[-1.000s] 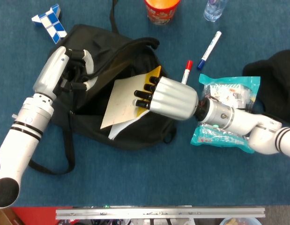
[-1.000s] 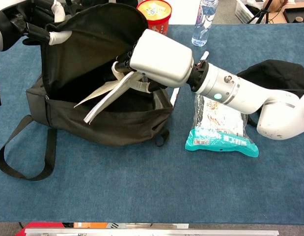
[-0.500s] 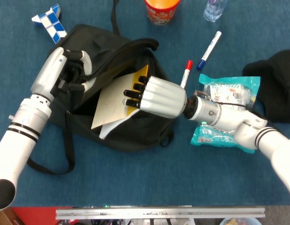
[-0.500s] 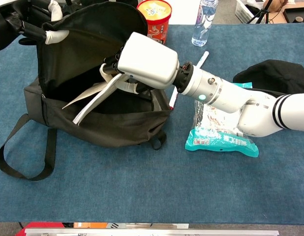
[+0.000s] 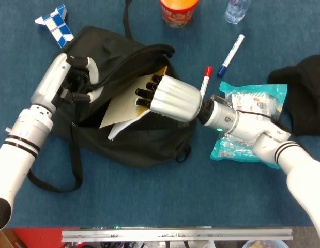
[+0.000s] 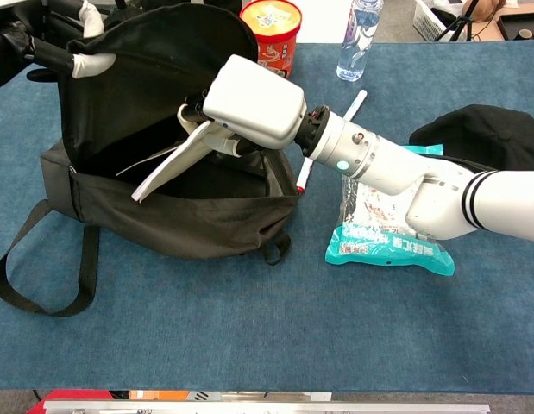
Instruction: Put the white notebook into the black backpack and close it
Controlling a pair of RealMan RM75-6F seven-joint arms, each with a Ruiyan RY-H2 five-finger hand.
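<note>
The white notebook (image 5: 124, 109) lay tilted in the mouth of the black backpack (image 5: 144, 144), its lower edge pointing down into the dark interior while its upper part remained above the front wall of the bag; in the chest view its pages (image 6: 176, 164) fanned slightly and in the head view a yellow strip showed along the edge by the fingers. The right hand (image 5: 167, 97) clamped the notebook at that end, dark fingers (image 5: 144, 94) laid across the cover and the silver back of the hand facing up, the forearm reaching in from the right over the bag's rim. The left hand (image 5: 72, 82) gripped the rear flap of the backpack at the far left side, fingers curled around the fabric edge and holding the opening wide; in the chest view only its fingers and a pale pad (image 6: 87, 65) showed at the top left corner. The bag rested on the blue worktop (image 5: 149, 206) with a shoulder strap (image 5: 51, 181) looping out near its left corner. Just right of the bag lay a red-capped marker (image 5: 205, 80), and a blue-capped marker (image 5: 231, 54) farther right. Under the right forearm sat a teal snack packet (image 5: 247, 124), beside a black cloth (image 5: 302, 88) at the right edge. Along the far edge stood a red cup (image 6: 271, 30) and a clear bottle (image 6: 357, 39), with a blue-and-white twist puzzle (image 5: 55, 25) at the far left.
</note>
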